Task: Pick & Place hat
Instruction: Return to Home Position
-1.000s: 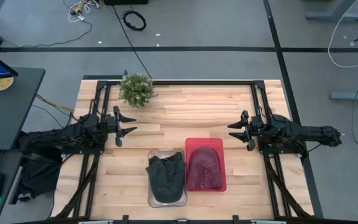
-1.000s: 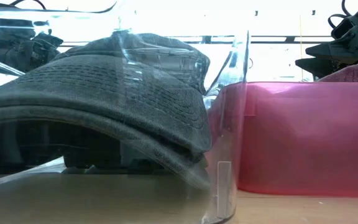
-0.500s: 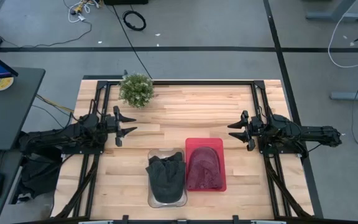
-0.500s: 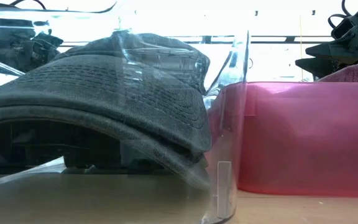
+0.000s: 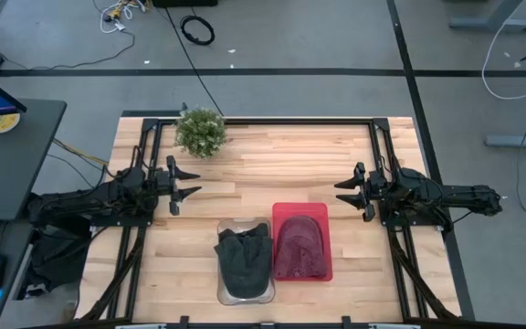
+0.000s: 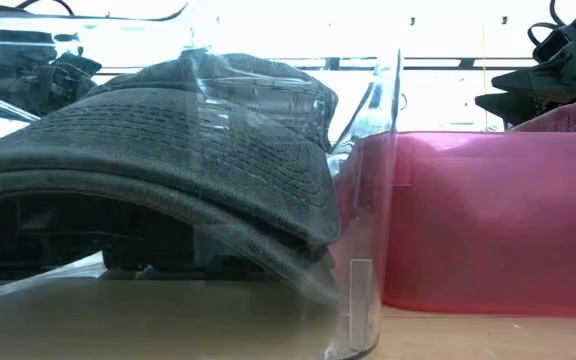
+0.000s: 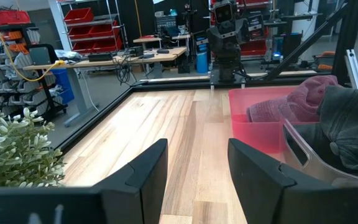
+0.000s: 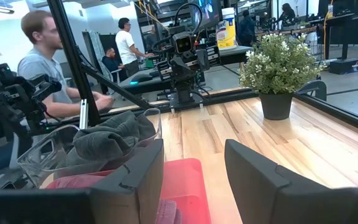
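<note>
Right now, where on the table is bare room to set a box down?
Free: the wood between left gripper and right gripper, from the plant to the transparent bin and red bin. Crowded: the near middle, where those bins stand side by side.

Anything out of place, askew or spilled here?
Nothing stands out: black cap lies in the transparent bin, red cap in the red bin beside it, potted plant upright, left gripper and right gripper open at opposite sides.

The clear bin [image 5: 245, 221] holds a dark grey cap [image 5: 245, 260], the red bin [image 5: 281, 210] a maroon cap [image 5: 300, 249].
</note>
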